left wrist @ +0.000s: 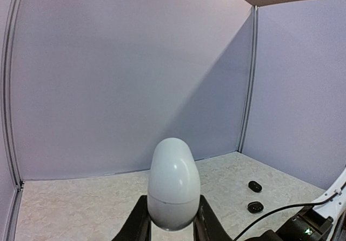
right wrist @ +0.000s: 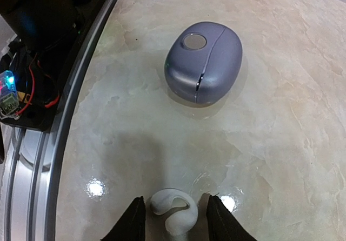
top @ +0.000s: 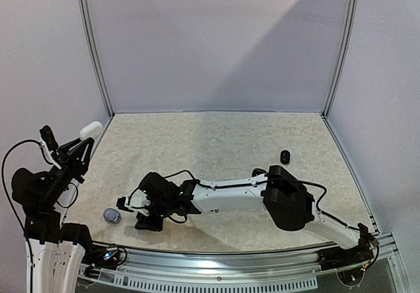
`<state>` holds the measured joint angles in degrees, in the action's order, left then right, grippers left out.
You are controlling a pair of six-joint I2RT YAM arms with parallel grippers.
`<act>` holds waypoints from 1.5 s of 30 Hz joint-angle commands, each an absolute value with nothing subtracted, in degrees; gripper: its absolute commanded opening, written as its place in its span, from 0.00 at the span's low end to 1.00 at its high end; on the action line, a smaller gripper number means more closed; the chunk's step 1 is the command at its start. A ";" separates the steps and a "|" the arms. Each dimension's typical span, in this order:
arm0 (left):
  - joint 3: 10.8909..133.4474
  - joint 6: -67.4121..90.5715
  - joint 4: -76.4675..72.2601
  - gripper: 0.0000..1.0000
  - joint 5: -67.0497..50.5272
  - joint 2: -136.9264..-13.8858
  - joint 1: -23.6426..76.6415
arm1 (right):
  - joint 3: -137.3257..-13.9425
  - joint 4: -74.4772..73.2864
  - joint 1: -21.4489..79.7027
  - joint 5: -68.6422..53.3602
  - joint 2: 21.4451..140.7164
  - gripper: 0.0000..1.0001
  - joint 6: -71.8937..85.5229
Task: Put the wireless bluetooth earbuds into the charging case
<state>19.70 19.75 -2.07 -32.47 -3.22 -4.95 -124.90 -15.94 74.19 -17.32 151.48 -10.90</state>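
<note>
**Item 1. White hooked earbud** (right wrist: 174, 208)
- Location: flat on the worktop (right wrist: 281, 144), near its front left edge, just beside the closed grey-blue case (right wrist: 203, 61) but apart from it.
- The right fingers (right wrist: 135, 222) stand apart on either side of it, with a thin gap showing on each side. We see no contact yet.
- Handling, in our judgement: it is very light, hard-shelled and smooth. On this glossy surface it is likely to skate or twist out if pinched off-centre.
- The curled hook looks like the thin, weak part. We would take hold across the fuller body, squarely and gently.

**Item 2. Grey-blue case**
- Pebble-shaped, lid shut, seam and round badge facing up.
- We judge it stiff and slick, and it must be opened before any bud goes in.

**Item 3. White egg-shaped case** (left wrist: 174, 184)
- Clamped upright at its lower half by the left fingers (left wrist: 138, 222) and held clear of the worktop at the left side.
- Its seam is closed. We judge the rounded shell prone to slipping.

**Item 4. Black cases**
- Two of them (left wrist: 254, 186) (left wrist: 255, 207) lie loose toward the far right, well apart from the other cases.
- We judge them far bigger than a bud.
</note>
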 commanded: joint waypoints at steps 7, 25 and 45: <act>18.79 19.48 -3.08 0.00 -33.09 -2.57 -5.71 | -125.85 -21.26 74.37 -14.31 153.80 0.20 -13.11; 18.50 19.99 -4.66 0.00 -36.02 -3.80 -5.71 | -101.01 -25.07 74.06 -2.11 134.58 0.17 -13.52; 18.21 21.44 -10.15 0.00 -47.95 -11.42 3.46 | -92.54 -24.88 72.57 -1.85 125.78 0.42 -4.86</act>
<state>18.59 21.15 -8.82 -44.91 -9.28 -0.30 -92.60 -21.91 73.60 -2.63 128.20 -6.31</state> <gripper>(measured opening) 0.238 0.393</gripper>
